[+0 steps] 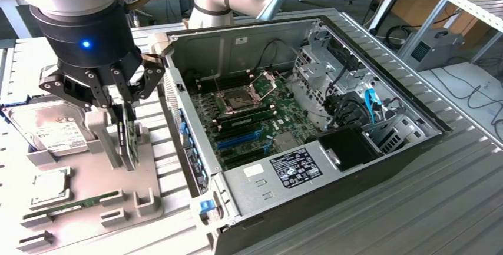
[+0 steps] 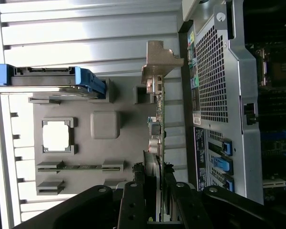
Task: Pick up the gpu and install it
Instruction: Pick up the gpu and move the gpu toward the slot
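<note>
The gpu (image 1: 131,140) stands on edge in a slot of the grey fixture (image 1: 145,199), on the exterior view's left beside the open PC case. Seen edge-on in the wrist view, the gpu (image 2: 160,121) shows as a thin green board with its silver end bracket (image 2: 157,62) at the far end. My gripper (image 1: 122,130) has come down over the card's top edge. Its two fingers (image 2: 150,168) press against either face of the card, so the gripper (image 2: 158,168) is shut on it. The card still sits in the fixture.
The fixture also holds a silver hard drive (image 1: 55,132), a CPU (image 1: 49,187) and a RAM stick (image 1: 75,203). The open case (image 1: 235,208) lies close beside it, with the motherboard (image 1: 255,111) and its blue slots (image 1: 235,140) exposed. The case's perforated rear wall (image 2: 214,71) runs close to the card.
</note>
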Action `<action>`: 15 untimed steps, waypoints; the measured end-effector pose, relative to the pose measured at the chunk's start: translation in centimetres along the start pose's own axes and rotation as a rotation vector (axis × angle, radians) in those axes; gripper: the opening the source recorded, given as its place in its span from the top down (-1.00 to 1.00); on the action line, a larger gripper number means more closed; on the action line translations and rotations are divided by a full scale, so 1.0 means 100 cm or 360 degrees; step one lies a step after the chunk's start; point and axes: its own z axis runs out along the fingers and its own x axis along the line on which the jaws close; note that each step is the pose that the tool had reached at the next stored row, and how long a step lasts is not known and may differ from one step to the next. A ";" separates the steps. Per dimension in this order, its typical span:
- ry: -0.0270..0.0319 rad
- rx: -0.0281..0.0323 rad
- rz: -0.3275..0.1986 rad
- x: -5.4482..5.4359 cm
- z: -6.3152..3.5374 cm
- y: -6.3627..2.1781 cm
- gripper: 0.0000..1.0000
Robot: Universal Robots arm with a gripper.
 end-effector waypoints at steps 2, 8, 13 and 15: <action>0.00001 0.00000 0.0000 0.000 -0.0004 0.0000 0.48; 0.00000 0.00000 0.0000 0.000 -0.0063 0.0003 0.48; 0.00000 0.00000 0.0000 0.000 -0.0159 0.0006 0.48; 0.00000 0.00000 0.0000 0.000 -0.0175 0.0007 0.48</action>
